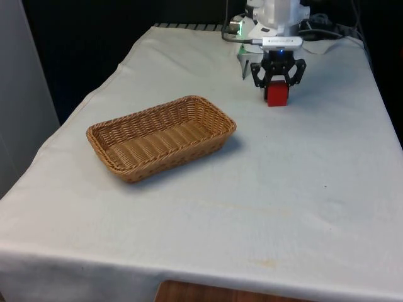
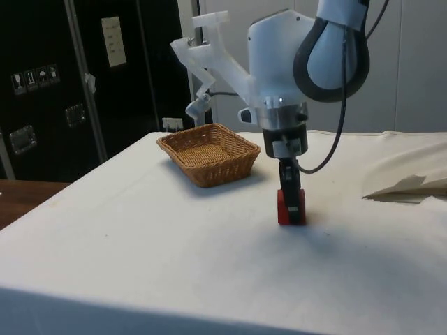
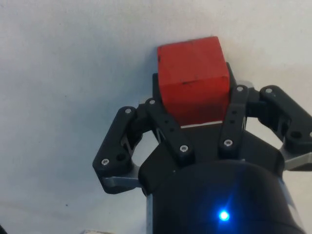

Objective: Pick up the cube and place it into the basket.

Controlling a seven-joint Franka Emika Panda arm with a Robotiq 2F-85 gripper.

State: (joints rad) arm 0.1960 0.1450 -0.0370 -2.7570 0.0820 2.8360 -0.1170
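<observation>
A red cube (image 1: 278, 94) (image 2: 291, 208) (image 3: 192, 73) stands on the white cloth near the robot's end of the table. My gripper (image 1: 278, 86) (image 2: 290, 197) (image 3: 194, 100) points straight down over it, and its two black fingers press against opposite sides of the cube. The cube's underside looks level with the cloth. An oblong woven wicker basket (image 1: 217, 113) (image 2: 183, 155) lies empty towards the front view's left, well apart from the cube and nearer that camera.
In the side view, a rumpled fold of white cloth (image 2: 408, 185) lies on the table's right part. My white arm shows just behind the gripper. The table's edge runs close on the front view's right.
</observation>
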